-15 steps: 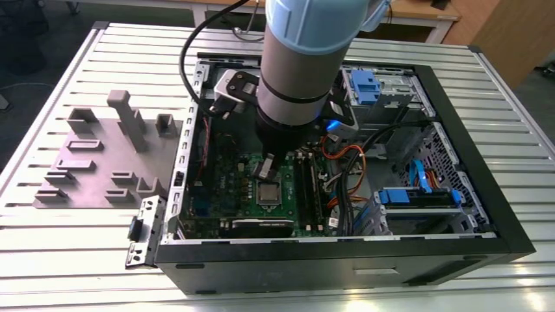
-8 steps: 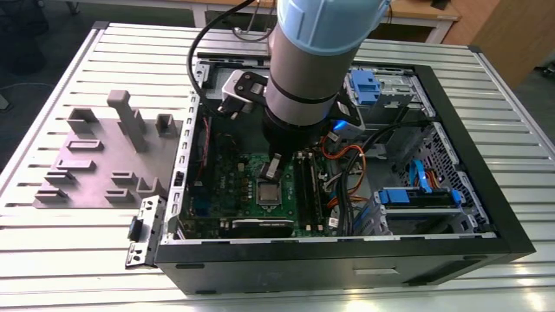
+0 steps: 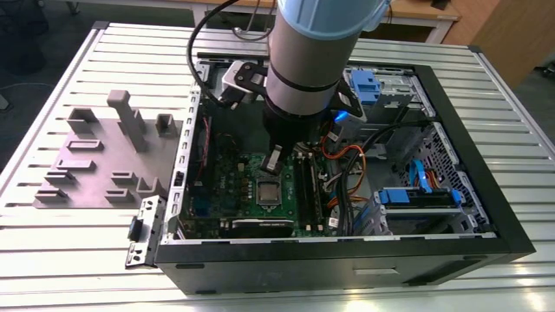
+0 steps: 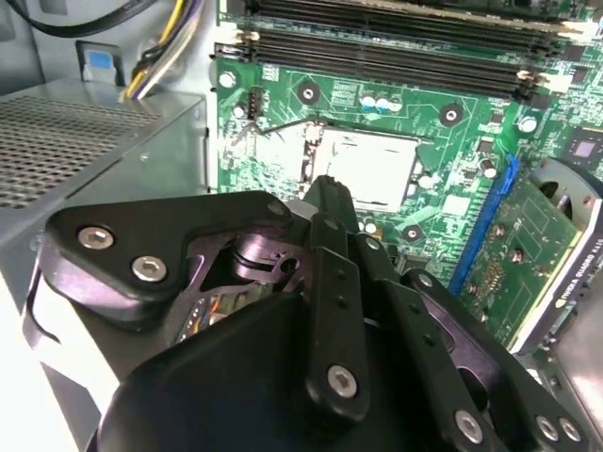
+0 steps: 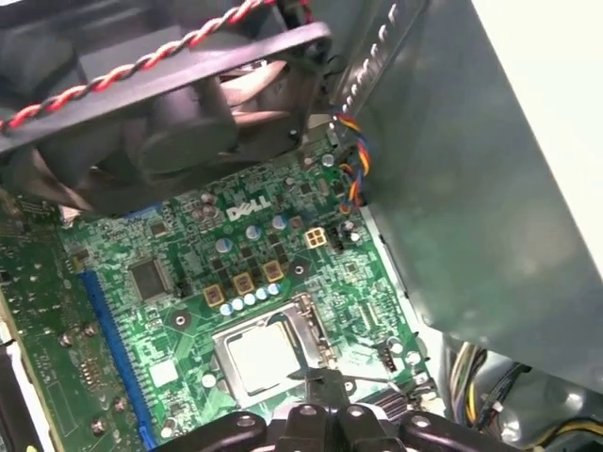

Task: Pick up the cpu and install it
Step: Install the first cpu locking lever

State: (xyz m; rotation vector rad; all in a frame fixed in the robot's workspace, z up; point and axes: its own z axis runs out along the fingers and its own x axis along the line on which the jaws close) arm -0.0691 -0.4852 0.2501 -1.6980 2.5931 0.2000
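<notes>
A: CPU sits flat in the socket frame on the green motherboard, dull silver top up. You can see it in both wrist views; in the second wrist view it is the pale square just past the black linkage.

B: And the end effector?

A: It hangs inside the open computer case, above the socket, apart from the board. In the first wrist view its fingertips meet in a closed point just at the CPU's edge. The tips do not touch the chip. Nothing is held between them.

B: Surroundings?

A: Case lies on the slatted tabletop. Grey plastic tray with upright blocks stands on the exterior view's left, right beside the case. Memory slots run beside the socket. Black fan with twisted red and black wires is over the board's far part. Blue slot lies near a graphics card.
</notes>
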